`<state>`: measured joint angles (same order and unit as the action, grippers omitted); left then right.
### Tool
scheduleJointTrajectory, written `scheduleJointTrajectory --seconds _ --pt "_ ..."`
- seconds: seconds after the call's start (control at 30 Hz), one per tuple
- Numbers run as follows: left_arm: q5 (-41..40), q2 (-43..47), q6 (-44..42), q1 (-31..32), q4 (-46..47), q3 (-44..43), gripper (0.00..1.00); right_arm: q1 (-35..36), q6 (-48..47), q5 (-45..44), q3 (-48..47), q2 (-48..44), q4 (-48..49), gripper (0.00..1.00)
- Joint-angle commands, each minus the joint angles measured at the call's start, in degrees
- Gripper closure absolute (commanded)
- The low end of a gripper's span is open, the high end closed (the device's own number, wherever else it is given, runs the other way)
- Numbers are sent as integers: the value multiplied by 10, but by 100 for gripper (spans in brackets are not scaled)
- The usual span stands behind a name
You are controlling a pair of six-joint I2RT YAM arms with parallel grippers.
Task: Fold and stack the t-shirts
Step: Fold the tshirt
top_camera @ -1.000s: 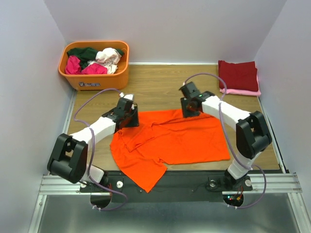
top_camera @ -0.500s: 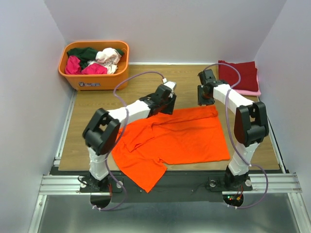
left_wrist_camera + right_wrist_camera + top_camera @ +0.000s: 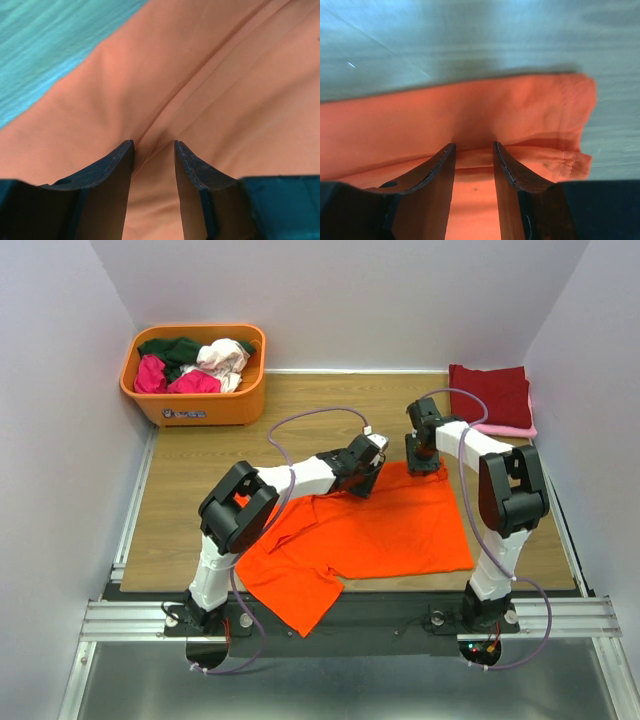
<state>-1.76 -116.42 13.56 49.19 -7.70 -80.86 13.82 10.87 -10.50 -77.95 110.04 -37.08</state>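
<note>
A bright orange t-shirt lies spread on the wooden table, its near left part hanging over the front edge. My left gripper sits at the shirt's far edge near the middle, its jaws part open over a fold of orange cloth. My right gripper is at the shirt's far right corner, its jaws closing on the hemmed edge. In the wrist views both grippers have cloth between the fingers.
An orange plastic tub at the far left holds crumpled dark green, magenta and whitish-pink shirts. A folded dark red shirt lies on a pink one at the far right. Bare wood lies beyond the orange shirt.
My left gripper has swung right along the shirt's far edge. My right gripper moved to the right, then came down at the corner.
</note>
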Motion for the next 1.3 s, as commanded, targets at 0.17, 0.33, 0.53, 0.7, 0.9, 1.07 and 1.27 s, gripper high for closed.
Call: scheduleJointTrajectory --seconds 0.17,0.33,0.53,0.7,0.9,1.07,1.27 --pt "-2 39 8 35 -2 -2 52 -5 6 4 33 -54 3 59" --pt "-3 44 16 46 0 10 52 -5 12 3 58 -82 3 59" --pt "-6 47 24 57 2 21 52 -5 25 0 94 -108 3 59" --pt "-2 54 30 64 9 32 52 -5 46 14 126 -132 3 62" --pt "-11 73 54 71 10 33 52 -6 85 43 141 -199 12 64" --pt "-72 145 88 59 -6 47 52 -33 82 39 114 -199 22 68" --pt "-127 243 150 -39 -34 147 52 -75 78 64 114 -161 65 72"
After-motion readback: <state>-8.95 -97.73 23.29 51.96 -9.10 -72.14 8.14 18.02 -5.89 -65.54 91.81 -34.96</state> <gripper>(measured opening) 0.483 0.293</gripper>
